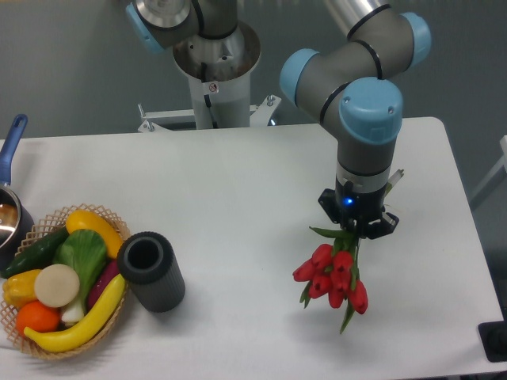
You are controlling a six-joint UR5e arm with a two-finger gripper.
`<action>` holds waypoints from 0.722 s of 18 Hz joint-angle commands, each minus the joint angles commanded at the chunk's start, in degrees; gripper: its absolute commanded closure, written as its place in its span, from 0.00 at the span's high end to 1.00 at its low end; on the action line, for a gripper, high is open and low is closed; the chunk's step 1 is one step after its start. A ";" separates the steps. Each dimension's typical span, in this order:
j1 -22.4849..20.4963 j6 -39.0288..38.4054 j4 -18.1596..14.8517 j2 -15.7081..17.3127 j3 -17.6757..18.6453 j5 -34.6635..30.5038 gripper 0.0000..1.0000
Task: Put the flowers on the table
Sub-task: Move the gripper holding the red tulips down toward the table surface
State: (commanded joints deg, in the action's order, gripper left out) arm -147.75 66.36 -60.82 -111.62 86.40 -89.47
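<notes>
Tool (356,226): clamped on the stems of the flowers, pointing straight down over the right half of the counter.
Flowers (333,273): red buds hanging heads-down below the tool, tilted toward the front-left; green leaves poking out at the grip and one stem trailing below the buds.
Place: toward the front right of the counter (238,190), nearer the front edge than the back edge; whether the lowest buds touch the surface or hang just above it, hard to tell.
Task state: judged not yet done, bunch still in the grip.
Risk, drop: release from too high likely to let the bunch flop and roll toward the front edge.
Risk, crush: pressing down further while heads point at the surface could bend stems or squash buds.
Risk, snag: thin leaves at the grip could catch on the fingers at opening and drag the bunch along.
Risk, neighbours: dark cylinder (151,271) and wicker basket (55,218) of produce sit well apart at the front left, so little chance of a knock.
Hidden: contact between fingers and stems covered by the tool body; stem length inside the grip unseen.
Cut off: blue-handled pot (9,202) at the left edge, dark object (495,340) at the front right corner.
Unclear: exact bud count, since buds overlap.
</notes>
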 joint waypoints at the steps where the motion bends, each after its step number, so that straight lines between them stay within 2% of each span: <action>1: 0.09 0.00 0.00 -0.09 0.00 0.09 0.20; 13: 1.67 0.26 0.88 -1.93 2.99 0.35 0.20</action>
State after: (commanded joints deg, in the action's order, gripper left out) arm -146.08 66.62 -59.94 -113.55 89.38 -89.12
